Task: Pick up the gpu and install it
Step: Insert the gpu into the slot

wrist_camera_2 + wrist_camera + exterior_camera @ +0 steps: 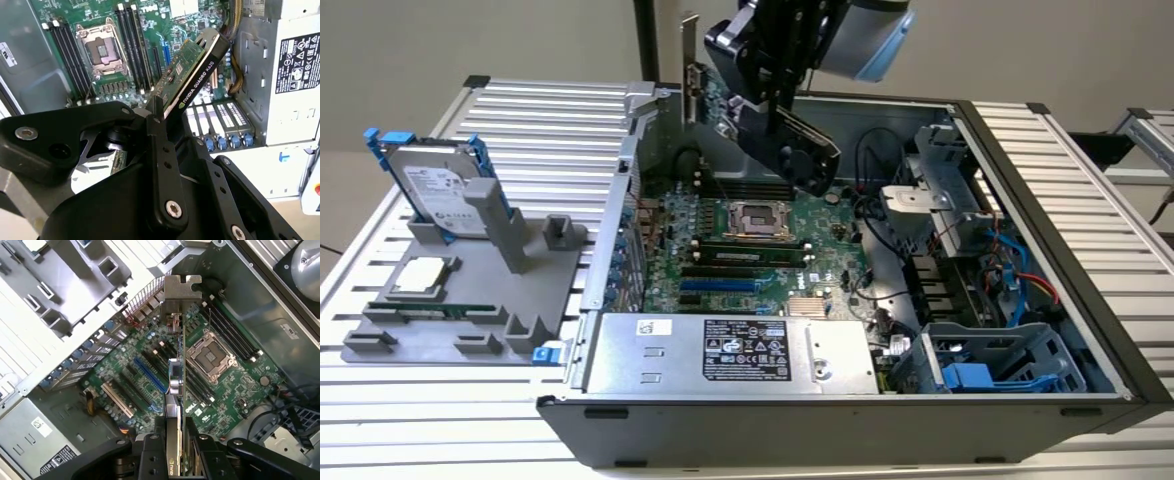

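gpu (787, 150): off the table and in the air over the open computer case (1047, 210), clear of the board below. Not seated in any slot.

Computer case lies on its side on the slatted table (520, 110) with its open face up. Judgement: laid so that the slots can be reached from above.

Grey parts fixture (467, 300) sits just beside the case at the exterior view's left, with a hard drive (434, 185) standing upright in it.

Power supply (720, 355) runs along the near side of the case in the exterior view. Motherboard (761, 250) is exposed behind it.

Gripper (175, 442) is clamped on the gpu at about mid-length, one finger on each face. Judgement: a middle hold balances the card and leaves its connector edge free.

The card is tilted in the exterior view. In the first wrist view it shows edge-on, its silver bracket (181, 295) toward the case's perforated rear wall, where the bracket belongs.

Blue slot (150, 377) is empty, beside the card's line. CPU socket (754, 218) lies near the board's middle.
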Robot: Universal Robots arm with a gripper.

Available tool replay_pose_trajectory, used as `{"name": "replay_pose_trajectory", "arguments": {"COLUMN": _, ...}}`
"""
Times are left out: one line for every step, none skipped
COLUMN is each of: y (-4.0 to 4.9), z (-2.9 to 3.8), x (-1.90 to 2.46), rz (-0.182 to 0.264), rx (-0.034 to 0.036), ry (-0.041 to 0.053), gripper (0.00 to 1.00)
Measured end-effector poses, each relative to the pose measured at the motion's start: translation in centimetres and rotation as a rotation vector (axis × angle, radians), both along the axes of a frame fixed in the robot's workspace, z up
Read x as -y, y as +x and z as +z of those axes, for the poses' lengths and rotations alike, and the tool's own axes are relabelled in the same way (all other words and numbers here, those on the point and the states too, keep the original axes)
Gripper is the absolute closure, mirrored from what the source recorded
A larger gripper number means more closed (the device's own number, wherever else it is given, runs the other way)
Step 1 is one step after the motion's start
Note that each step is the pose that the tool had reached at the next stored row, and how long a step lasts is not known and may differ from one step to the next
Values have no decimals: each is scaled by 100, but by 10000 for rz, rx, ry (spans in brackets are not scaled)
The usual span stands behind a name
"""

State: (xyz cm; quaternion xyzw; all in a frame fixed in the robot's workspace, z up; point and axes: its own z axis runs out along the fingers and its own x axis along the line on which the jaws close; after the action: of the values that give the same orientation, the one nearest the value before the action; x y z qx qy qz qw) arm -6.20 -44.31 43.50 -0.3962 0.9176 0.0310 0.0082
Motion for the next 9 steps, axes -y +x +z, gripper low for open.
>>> {"name": "replay_pose_trajectory", "arguments": {"y": 0, "z": 0, "x": 0, "rz": 80, "rx": 0, "ry": 0, "gripper": 100}}
{"name": "replay_pose_trajectory", "arguments": {"y": 0, "z": 0, "x": 0, "rz": 162, "rx": 0, "ry": 0, "gripper": 100}}
{"name": "replay_pose_trajectory", "arguments": {"y": 0, "z": 0, "x": 0, "rz": 247, "rx": 0, "ry": 1, "gripper": 100}}
{"name": "replay_pose_trajectory", "arguments": {"y": 0, "z": -1, "x": 0, "rz": 339, "rx": 1, "ry": 1, "gripper": 100}}
{"name": "replay_pose_trajectory", "arguments": {"y": 0, "z": -1, "x": 0, "rz": 423, "rx": 0, "ry": 1, "gripper": 100}}
{"name": "replay_pose_trajectory", "arguments": {"y": 0, "z": 0, "x": 0, "rz": 523, "rx": 0, "ry": 0, "gripper": 100}}
{"name": "replay_pose_trajectory", "arguments": {"y": 0, "z": 0, "x": 0, "rz": 614, "rx": 0, "ry": 1, "gripper": 100}}
{"name": "replay_pose_trajectory", "arguments": {"y": 0, "z": 0, "x": 0, "rz": 709, "rx": 0, "ry": 1, "gripper": 100}}
{"name": "replay_pose_trajectory", "arguments": {"y": 0, "z": 0, "x": 0, "rz": 805, "rx": 0, "ry": 1, "gripper": 100}}
